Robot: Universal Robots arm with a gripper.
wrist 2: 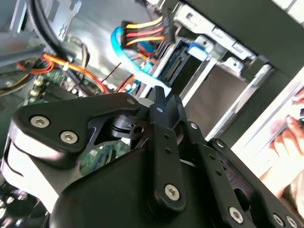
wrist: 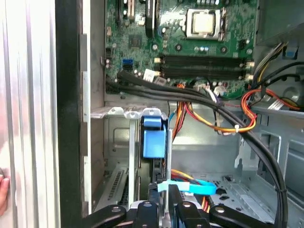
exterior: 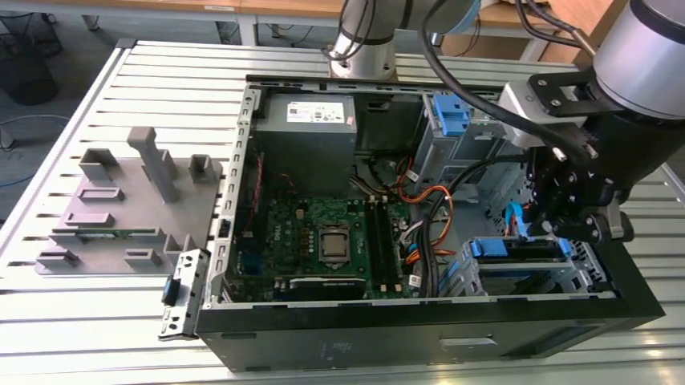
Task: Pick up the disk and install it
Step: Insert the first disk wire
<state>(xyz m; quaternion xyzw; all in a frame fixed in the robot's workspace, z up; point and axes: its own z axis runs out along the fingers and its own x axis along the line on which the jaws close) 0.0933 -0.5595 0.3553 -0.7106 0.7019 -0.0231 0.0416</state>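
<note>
In the exterior view you see the gripper just above the disk seated in the case's tight corner bay; in both wrist views, jaws look nearly closed, grip unclear.

In the exterior view, cables crowd the case at nine o'clock of the gripper; above stays open.
</note>
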